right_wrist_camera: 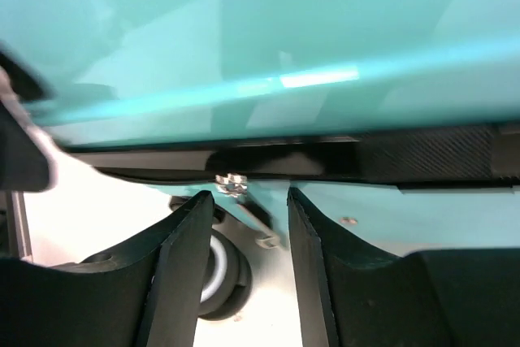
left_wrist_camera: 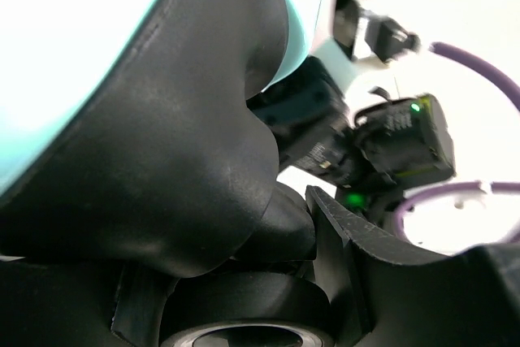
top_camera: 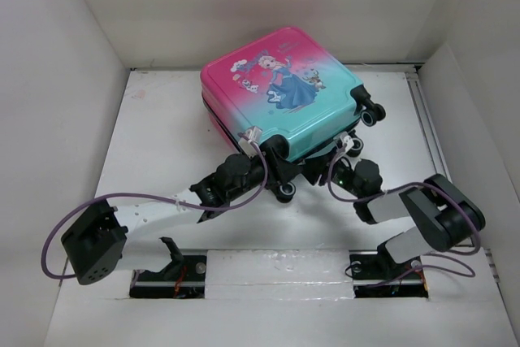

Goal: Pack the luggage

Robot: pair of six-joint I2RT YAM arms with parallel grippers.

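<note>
On one table (top_camera: 162,136), one luggage (top_camera: 284,87); left claw (top_camera: 279,170), right claw (right_wrist_camera: 250,201) at its edge

Glossy shell, matt black fittings, pale tabletop.

Hard, smooth, high-gloss plastic on the luggage (top_camera: 280,91), pink through to teal, with bright streaks of reflected light across the teal side and the printed figure flat under the same sheen. Along the seam, a black strip (right_wrist_camera: 422,156) with a fine, woven-looking texture, and a small shiny metal piece (right_wrist_camera: 231,182) at its lower edge. Dull black, rubbery-looking wheel (right_wrist_camera: 231,290) around a smooth grey hub. Matt black plastic on the fingers (right_wrist_camera: 183,249) of the right end effector (right_wrist_camera: 250,201), faintly ridged along the edges. Smooth purple sheathing on the cable (top_camera: 122,196). Matt white tabletop (top_camera: 162,127).
</note>
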